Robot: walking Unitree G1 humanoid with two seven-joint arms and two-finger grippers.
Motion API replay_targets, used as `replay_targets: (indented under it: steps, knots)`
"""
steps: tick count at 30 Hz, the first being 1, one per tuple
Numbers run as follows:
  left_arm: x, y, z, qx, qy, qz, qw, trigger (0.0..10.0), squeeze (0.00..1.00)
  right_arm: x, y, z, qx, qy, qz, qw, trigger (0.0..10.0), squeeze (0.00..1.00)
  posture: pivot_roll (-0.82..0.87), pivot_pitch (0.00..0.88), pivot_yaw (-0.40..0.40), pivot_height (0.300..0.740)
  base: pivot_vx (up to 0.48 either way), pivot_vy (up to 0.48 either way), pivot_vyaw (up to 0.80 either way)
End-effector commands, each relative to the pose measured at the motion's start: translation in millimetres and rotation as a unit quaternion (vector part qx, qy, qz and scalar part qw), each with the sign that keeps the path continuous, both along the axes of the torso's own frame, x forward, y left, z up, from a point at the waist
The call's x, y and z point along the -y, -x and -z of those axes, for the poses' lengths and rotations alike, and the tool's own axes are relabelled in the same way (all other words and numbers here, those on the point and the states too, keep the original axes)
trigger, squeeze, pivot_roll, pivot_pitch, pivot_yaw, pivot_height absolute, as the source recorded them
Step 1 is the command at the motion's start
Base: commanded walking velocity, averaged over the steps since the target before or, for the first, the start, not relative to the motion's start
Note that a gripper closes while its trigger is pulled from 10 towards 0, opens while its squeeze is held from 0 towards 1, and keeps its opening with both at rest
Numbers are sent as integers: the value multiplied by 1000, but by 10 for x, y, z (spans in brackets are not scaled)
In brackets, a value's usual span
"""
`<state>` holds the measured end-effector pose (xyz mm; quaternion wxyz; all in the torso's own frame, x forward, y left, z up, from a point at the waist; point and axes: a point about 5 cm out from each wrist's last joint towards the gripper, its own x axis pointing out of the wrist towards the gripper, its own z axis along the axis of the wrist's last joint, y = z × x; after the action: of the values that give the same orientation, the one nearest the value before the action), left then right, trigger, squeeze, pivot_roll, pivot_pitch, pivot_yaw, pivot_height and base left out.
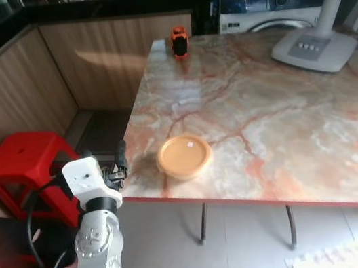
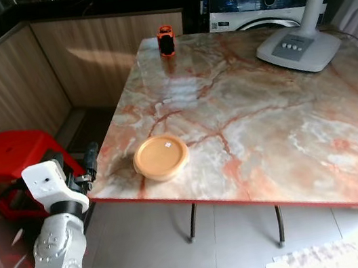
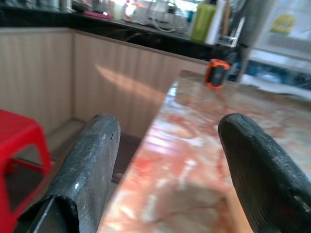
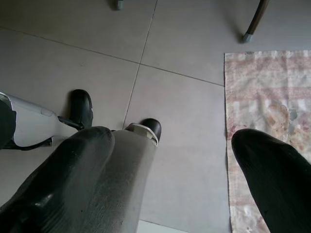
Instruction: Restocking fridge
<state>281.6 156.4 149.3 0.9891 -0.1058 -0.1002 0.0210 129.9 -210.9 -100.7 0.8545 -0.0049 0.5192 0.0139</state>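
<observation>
Left gripper spread wide at marble table edge, beside orange lidded bowl; right gripper spread, over floor tiles

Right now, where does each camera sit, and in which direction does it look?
Left eye, right eye: head, looking down at the marble table with the orange container; left arm shows, left gripper at the table edge.
Left wrist: looks along open fingers across the same table.
Right wrist: points down at the floor tiles and a rug.
</observation>
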Motion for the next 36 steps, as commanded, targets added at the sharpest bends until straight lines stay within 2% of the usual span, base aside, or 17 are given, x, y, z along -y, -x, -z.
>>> replay_targets:
  steps: [1,4,13,18,36]
  knots:
    - [-61,-5,-27,-1,18,-4,1000,10000,0,2,6,2,-2,0,0,1000,10000,0,9,33,-3,740,0,0,0]
    - [-91,-9,-3,-12,39,-6,999,10000,0,0,7,3,-3,0,0,1000,10000,0,8,33,-2,740,0,0,0]
    - [-69,-33,-82,-4,25,3,1000,10000,0,-5,9,4,-3,-1,-1,1000,10000,0,8,32,0,740,0,0,0]
    - [-114,-49,-122,1,20,-6,1000,10000,0,-5,9,4,-3,-1,-2,1000,10000,0,9,28,0,740,0,0,0]
    - [-109,-52,-152,4,16,-5,1000,10000,0,-2,11,4,-3,-1,-6,1000,10000,0,9,29,-3,740,0,0,0]
